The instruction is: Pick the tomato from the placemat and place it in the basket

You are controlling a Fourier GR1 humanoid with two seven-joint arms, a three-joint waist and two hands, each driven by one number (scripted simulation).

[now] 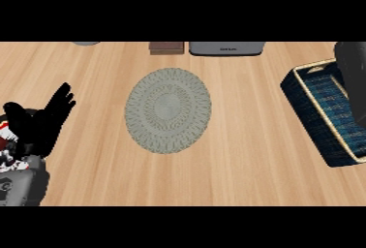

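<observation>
Spreading across the whole view, pale wooden bench (250, 174), bare over most of its width. Next in size, at the right edge, dark blue woven basket (309, 114) with a light rim, set at a slant and partly cut off by the frame, well apart from the mat, so any carry has to cross open wood. In the middle, oval grey-green placemat (168, 110), lying flat with nothing on it: no tomato there, nor anywhere else in sight. Hanging over the basket's far end, a dark rounded mass, taken for the right hand (350, 63) or its wrist. Impossible to tell whether closed round anything or open. Probably placed there for the drop, which would put the tomato either hidden beneath that mass or down behind the basket wall — a judgement only, not something seen. So likely late in the task, at or near release. At the left edge, left hand (43, 121) open, black fingers straight and pointing up, holding nothing; resting clear of the work, apparently to keep out of the way. Smallest, lined along the far edge: a grey appliance (227, 48), a brown box (166, 47) beside it, and a sliver of something grey and round (85, 42).
</observation>
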